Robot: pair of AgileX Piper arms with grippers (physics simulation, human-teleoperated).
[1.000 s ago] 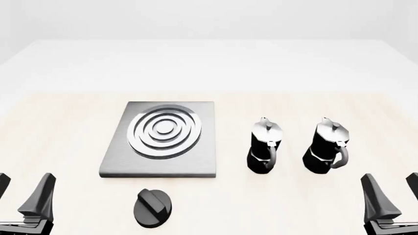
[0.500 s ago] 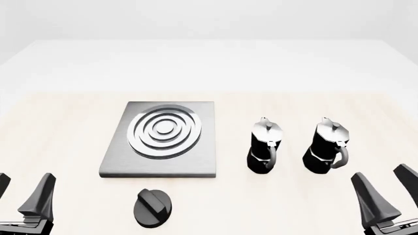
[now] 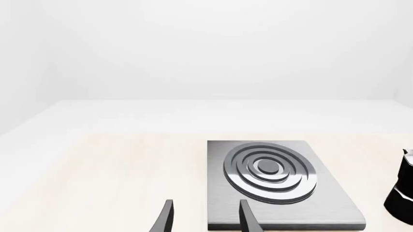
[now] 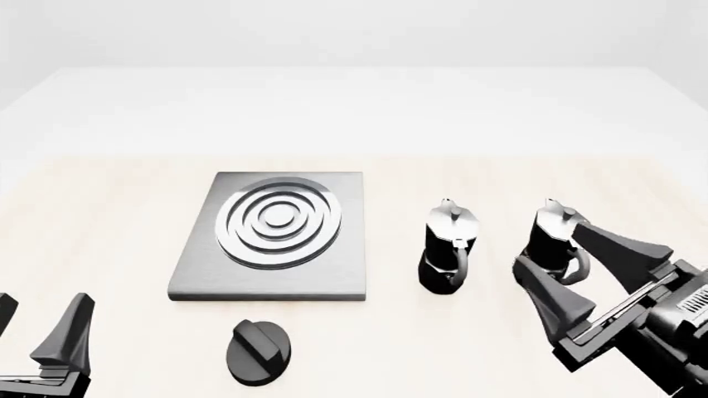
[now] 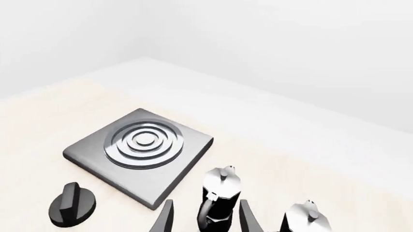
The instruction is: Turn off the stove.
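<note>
The stove plate [image 4: 277,236] is a flat grey metal square with silver rings, lying left of centre on the table. Its black ridged knob [image 4: 259,352] sits apart, just in front of the plate's near edge. My left gripper [image 4: 33,327] rests open at the near left corner, well left of the knob. My right gripper [image 4: 551,246] is open and turned leftward, its fingers overlapping the right moka pot in the front view, far right of the knob. The right wrist view shows the plate [image 5: 142,154] and knob [image 5: 71,205]. The left wrist view shows the plate [image 3: 277,183] and part of a moka pot at its right edge.
Two black-and-silver moka pots stand right of the plate: one [image 4: 448,249] close to it and one [image 4: 550,232] behind my right gripper's fingers. In the right wrist view the nearer pot [image 5: 219,193] stands just beyond the fingers.
My right gripper has risen from the near right corner, moved forward and left, and turned toward the pots. The left gripper, knob and plate have not moved.
</note>
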